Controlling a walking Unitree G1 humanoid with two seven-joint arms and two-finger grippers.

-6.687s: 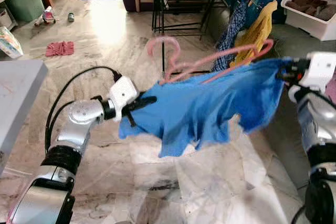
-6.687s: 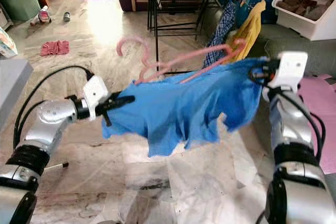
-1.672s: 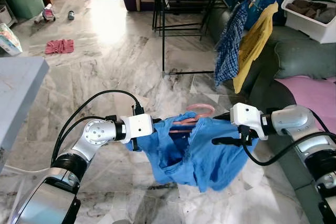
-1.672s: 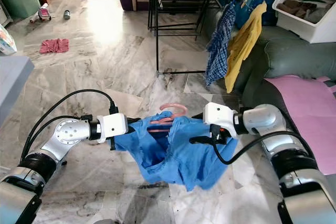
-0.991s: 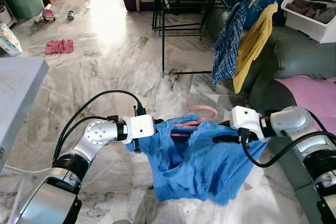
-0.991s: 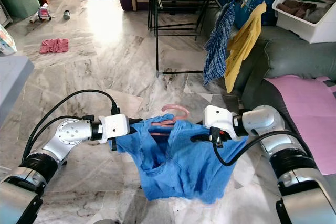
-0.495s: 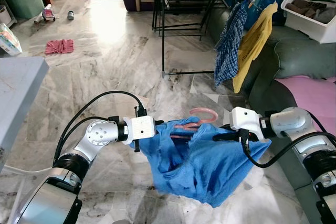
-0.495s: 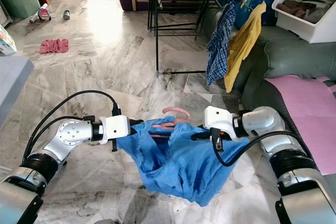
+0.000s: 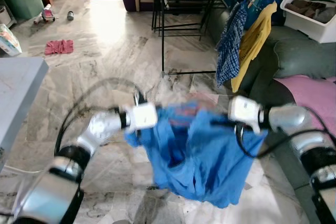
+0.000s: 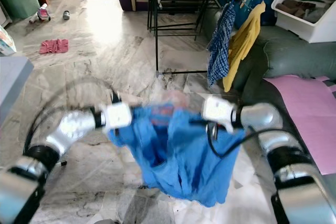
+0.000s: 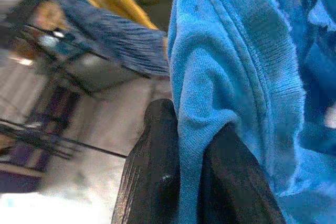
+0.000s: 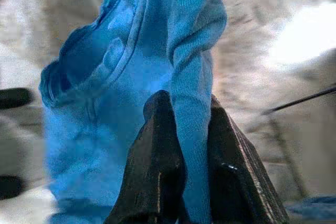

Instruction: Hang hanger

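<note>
Marble floor stretches ahead under glare from a far doorway, and both arms are smeared with motion blur in the head views, so their outlines are hard to trace. Between them hangs a blue shirt, bunched and sagging toward the floor. At its top edge a faint pink patch, the hanger, can barely be made out; its hook and arms are lost in blur and cloth. The left gripper has its two black fingers pressed together on a fold of the shirt, as the left wrist view shows. The right gripper likewise pinches a seam of the shirt between its fingers. Ahead stands a black rack, its top cut off by the frame, with a checked shirt and a yellow garment hanging at its right end. To the right sit a grey sofa with a pink cloth on it, and a white bin of clothes. A grey table corner juts in at the left edge. A red rag lies far off on the floor. Open floor lies between the shirt and the rack's foot.
</note>
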